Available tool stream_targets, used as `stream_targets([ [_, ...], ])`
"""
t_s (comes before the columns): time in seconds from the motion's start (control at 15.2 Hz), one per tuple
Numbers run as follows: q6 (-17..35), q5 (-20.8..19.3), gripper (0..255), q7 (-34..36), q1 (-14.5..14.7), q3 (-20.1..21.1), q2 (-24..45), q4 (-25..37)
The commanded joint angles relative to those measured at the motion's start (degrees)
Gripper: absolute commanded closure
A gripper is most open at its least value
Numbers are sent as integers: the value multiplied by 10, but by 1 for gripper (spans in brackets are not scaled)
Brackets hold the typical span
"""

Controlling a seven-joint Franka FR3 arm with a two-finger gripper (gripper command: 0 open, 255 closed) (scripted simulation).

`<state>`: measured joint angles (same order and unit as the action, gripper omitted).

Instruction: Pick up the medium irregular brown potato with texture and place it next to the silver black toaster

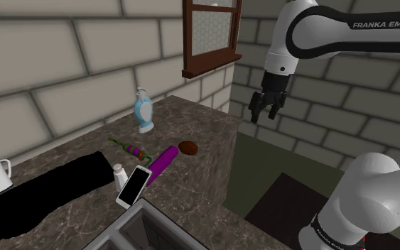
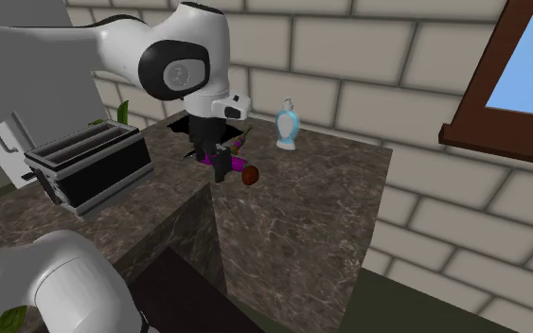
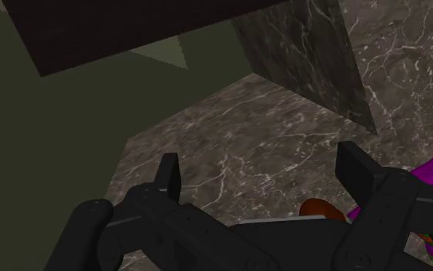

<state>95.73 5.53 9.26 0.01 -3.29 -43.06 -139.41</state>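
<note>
Marking dark marbled worktop (image 1: 191, 117) across lower left of shoulder view and across centre of second exterior view (image 2: 311, 218). Marking white arm (image 1: 319, 28) entering at upper right of shoulder view, looming at upper left of second exterior view (image 2: 160, 47). Tagging silver black toaster (image 2: 89, 166) at middle left of second exterior view, sitting on worktop. Tagging toaster (image 1: 148, 227) at bottom centre of shoulder view. Logging gripper (image 1: 263, 117) hanging in the air right of centre in upper half of shoulder view, fingers spread wide, gripping nothing. Confirming in wrist view (image 3: 261, 165), with worktop in the gap. Tagging purple object (image 1: 164, 162) lying mid-frame in shoulder view, with white phone (image 1: 134, 186) just beside its lower end. Tagging pale blue bottle (image 1: 145, 110) standing upright above them in frame. Tagging brown potato (image 1: 187, 147) lying on worktop at centre of shoulder view, just beside purple object's upper end. Also finding it at centre of second exterior view (image 2: 250, 175), well apart from toaster. Spotting it in wrist view (image 3: 318, 209) beside one finger, inside the gap.
</note>
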Motion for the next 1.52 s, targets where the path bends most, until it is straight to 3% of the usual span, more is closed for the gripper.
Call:
stream_targets([
  [0.0, 0, 0, 0, 0, 0, 0, 0, 0],
  [0.73, 224, 73, 0, -175, 64, -60, 196, -3],
  [1.12, 303, 156, 0, -295, 104, -82, 327, 48],
  [1.45, 335, 241, 0, -400, 125, -84, 438, 116],
])
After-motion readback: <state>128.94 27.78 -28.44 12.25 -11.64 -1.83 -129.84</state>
